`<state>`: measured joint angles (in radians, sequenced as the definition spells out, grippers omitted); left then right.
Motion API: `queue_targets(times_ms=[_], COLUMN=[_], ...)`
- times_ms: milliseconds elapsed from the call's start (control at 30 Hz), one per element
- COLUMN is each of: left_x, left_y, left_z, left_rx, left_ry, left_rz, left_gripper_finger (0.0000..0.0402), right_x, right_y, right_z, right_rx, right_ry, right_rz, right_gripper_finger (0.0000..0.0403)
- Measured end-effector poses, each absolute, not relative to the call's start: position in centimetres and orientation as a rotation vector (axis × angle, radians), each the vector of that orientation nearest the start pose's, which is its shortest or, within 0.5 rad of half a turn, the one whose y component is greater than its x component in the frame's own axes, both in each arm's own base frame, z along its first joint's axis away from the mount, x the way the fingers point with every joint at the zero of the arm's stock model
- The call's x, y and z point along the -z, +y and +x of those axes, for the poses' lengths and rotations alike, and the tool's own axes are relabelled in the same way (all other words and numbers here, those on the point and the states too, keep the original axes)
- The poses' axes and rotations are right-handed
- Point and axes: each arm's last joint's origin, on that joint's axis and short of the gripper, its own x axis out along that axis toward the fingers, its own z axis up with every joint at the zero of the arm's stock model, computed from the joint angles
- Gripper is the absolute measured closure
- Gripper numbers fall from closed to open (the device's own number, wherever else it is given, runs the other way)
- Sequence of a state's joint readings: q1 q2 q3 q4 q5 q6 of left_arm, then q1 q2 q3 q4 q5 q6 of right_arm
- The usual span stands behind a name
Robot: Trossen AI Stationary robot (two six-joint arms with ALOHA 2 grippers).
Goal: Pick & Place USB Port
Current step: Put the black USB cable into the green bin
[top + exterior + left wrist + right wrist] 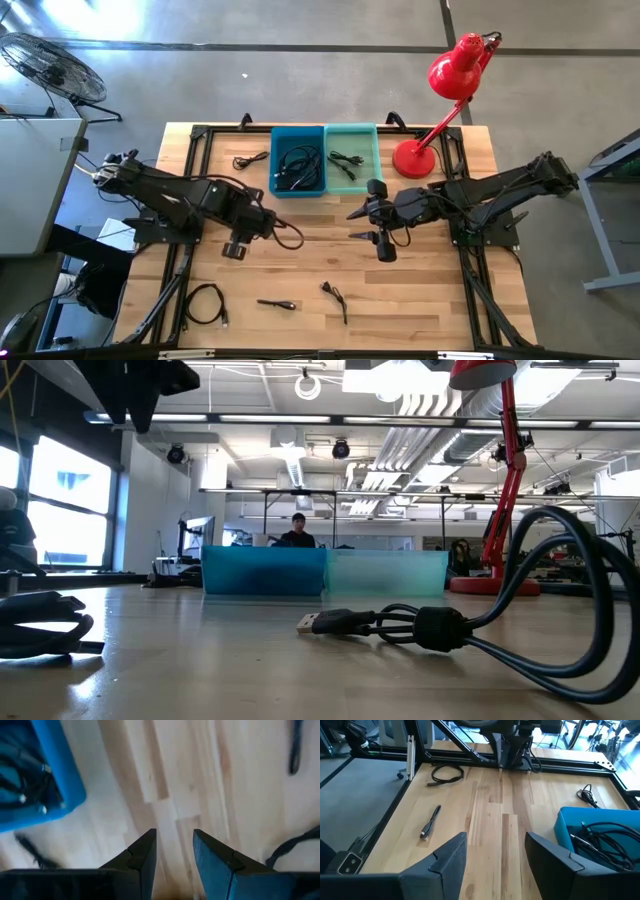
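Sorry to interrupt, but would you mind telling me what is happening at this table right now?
The robot is sorting USB cables into bins. Both grippers are open and empty above the bare middle of the wooden table: the left gripper and the right gripper. The blue bin already holds a tangle of cables and the teal bin holds one. Three cables lie loose near the front edge, and another cable sits beside the blue bin.

Table (420, 300) was light striped wood with black frame rails, blue bin (299, 160) and teal bin (352, 157) at 12 o'clock, red lamp (440, 95) at 1, black cables (204, 302) at 7.
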<state>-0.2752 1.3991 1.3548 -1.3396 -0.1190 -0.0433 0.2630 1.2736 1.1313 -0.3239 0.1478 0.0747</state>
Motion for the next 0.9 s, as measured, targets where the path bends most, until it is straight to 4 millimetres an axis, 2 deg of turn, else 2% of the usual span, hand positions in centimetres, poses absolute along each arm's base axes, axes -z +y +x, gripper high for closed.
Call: queue_targets(times_ms=[200,333,600,900], left_x=[-31.7,-32.0,-33.4,-33.6], left_y=[-5.4,-6.2,-9.2,-12.5], left_z=[23.1,24.4,26.3,26.0], left_rx=[0.119,0.201,0.244,0.269], left_ry=[1.400,1.267,0.969,0.890], left_rz=[0.208,0.103,-0.003,-0.027], left_gripper_finger=[0.0277,0.0277,0.0277,0.0277], right_x=[-33.7,-33.7,-33.7,-33.6], right_y=[6.9,6.9,7.2,7.7], right_z=[27.1,27.1,27.0,26.9], right_rx=[-0.093,-0.093,-0.144,-0.168], right_ry=[0.461,0.462,0.468,0.473], right_rz=[-0.009,-0.004,0.007,-0.015], right_gripper_finger=[0.0210,0.0210,0.0210,0.0210])
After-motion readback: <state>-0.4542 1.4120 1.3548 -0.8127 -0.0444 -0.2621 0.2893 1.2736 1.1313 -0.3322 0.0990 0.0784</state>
